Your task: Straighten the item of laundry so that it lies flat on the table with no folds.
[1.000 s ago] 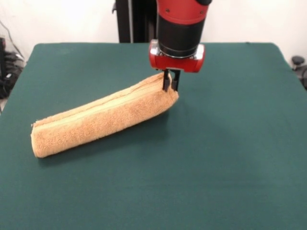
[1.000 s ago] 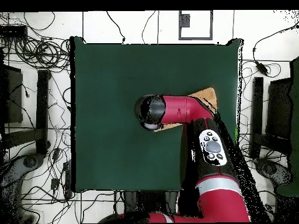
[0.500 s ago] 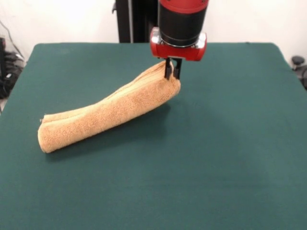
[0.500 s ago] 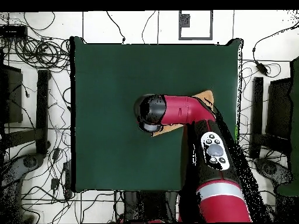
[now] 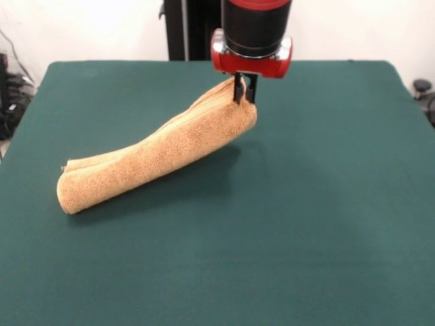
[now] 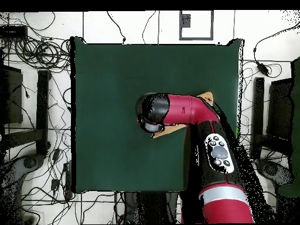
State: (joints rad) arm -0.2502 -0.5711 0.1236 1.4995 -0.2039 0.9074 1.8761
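the table spreads wide and green under me. my towel has its right end higher than a moment ago, the left end dragged a touch inward, still resting on the felt. it's a folded orange-tan roll, slanting up. my gripper is pinched closed on that raised end.

My arm reaches out from the base and bends across at the elbow, ending in a wrist that points straight down. My gripper hangs vertical beneath the red collar, its jaws pinched shut on the towel's raised end.
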